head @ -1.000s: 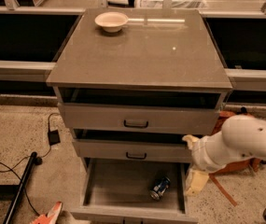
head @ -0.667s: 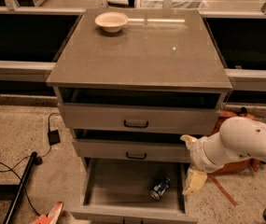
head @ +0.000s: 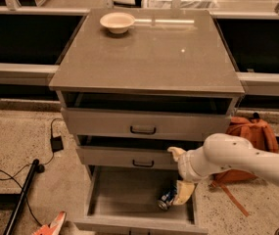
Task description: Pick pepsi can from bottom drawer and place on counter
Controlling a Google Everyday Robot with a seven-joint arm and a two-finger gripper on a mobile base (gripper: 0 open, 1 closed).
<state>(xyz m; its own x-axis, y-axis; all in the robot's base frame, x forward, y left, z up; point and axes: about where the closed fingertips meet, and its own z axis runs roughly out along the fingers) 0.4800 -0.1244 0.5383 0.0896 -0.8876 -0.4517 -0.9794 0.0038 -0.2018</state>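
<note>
The pepsi can (head: 166, 199), blue with a silver end, lies on its side at the right of the bottom drawer (head: 124, 190), which is pulled out. My gripper (head: 179, 173) comes in from the right on a white arm, in front of the middle drawer and just above the can. It is open. Its lower cream finger (head: 183, 192) hangs down right beside the can and partly hides it; I cannot tell if they touch. The upper finger (head: 175, 152) sits by the middle drawer front. The grey counter (head: 149, 58) tops the drawer unit.
A cream bowl (head: 117, 22) stands at the counter's far left. The two upper drawers (head: 143, 129) with black handles are slightly open. An orange backpack (head: 251, 131) lies on the floor to the right. Cables and a black pole (head: 21, 195) lie on the left.
My arm has moved left, over the open bottom drawer. The lower finger, which was clear to the right of the can, now overlaps it. The can has not moved.
</note>
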